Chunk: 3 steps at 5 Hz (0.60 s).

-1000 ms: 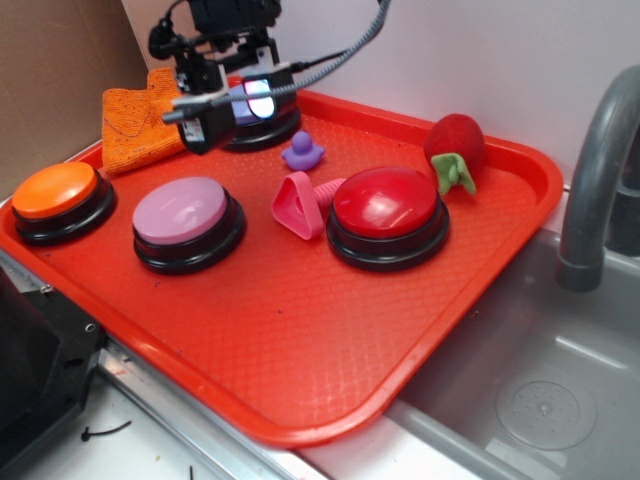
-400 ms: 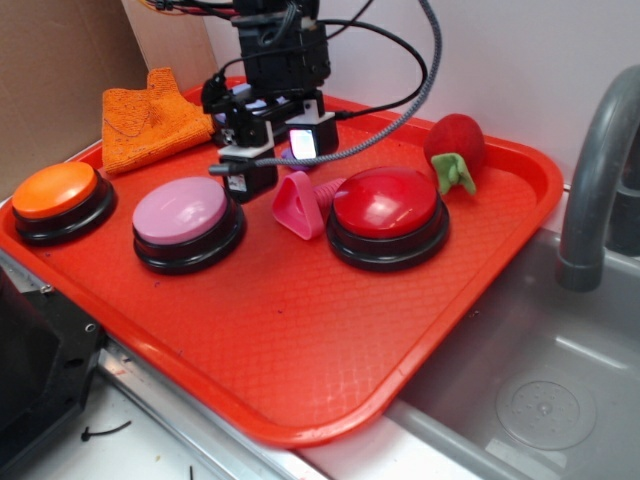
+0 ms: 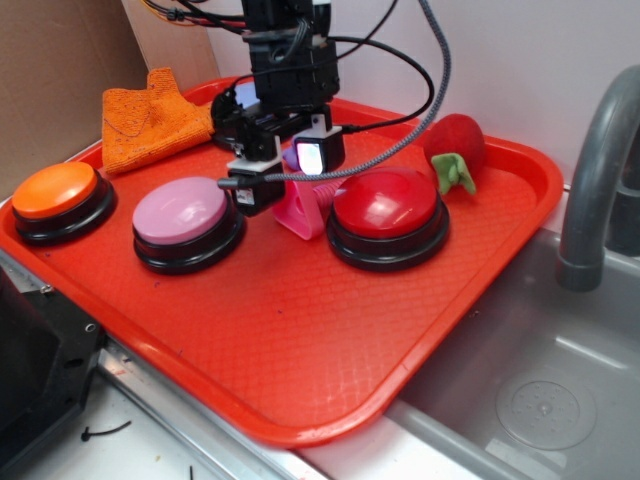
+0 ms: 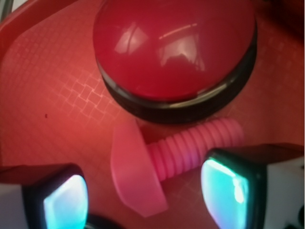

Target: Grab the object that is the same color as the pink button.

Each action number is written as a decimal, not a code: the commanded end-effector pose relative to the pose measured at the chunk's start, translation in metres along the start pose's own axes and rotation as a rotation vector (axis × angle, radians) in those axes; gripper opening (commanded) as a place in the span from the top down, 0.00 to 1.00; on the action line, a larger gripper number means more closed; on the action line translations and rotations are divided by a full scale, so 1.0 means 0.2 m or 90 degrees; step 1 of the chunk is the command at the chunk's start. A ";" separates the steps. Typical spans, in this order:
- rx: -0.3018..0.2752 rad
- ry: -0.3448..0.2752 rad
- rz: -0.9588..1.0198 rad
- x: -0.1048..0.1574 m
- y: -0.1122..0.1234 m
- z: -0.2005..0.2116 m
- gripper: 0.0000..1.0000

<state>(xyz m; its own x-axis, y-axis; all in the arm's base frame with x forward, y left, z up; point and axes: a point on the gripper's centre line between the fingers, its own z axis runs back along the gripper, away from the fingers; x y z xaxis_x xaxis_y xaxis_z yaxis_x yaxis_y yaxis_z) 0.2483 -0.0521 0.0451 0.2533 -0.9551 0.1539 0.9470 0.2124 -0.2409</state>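
The object [image 3: 300, 213], a small hot-pink toy with a triangular head and ribbed stem [image 4: 195, 145], lies on the red tray [image 3: 300, 340] between the pink button [image 3: 182, 212] and the red button [image 3: 386, 203]. My gripper [image 3: 282, 178] hangs open right over it. In the wrist view the toy's head [image 4: 136, 171] sits between my two glowing pads [image 4: 64, 202], which stand apart from it on either side. The toy's stem reaches toward the right pad. Nothing is held.
An orange button [image 3: 55, 190] sits at the tray's left, with an orange cloth [image 3: 150, 125] behind it. A red plush strawberry [image 3: 455, 145] lies at the back right. The red button [image 4: 174, 45] is close beyond the toy. A sink [image 3: 560, 370] and faucet [image 3: 595, 170] are to the right.
The gripper has come down and a little forward and right, and now sits lower, straddling the pink toy. The toy has not moved.
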 end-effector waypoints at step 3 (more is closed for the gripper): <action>0.010 0.002 -0.092 0.10 -0.10 -0.06 1.00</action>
<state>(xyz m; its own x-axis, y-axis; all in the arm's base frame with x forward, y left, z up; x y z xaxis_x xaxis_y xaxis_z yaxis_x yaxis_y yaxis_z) 0.2347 -0.0675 0.0328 0.1478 -0.9751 0.1654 0.9648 0.1054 -0.2410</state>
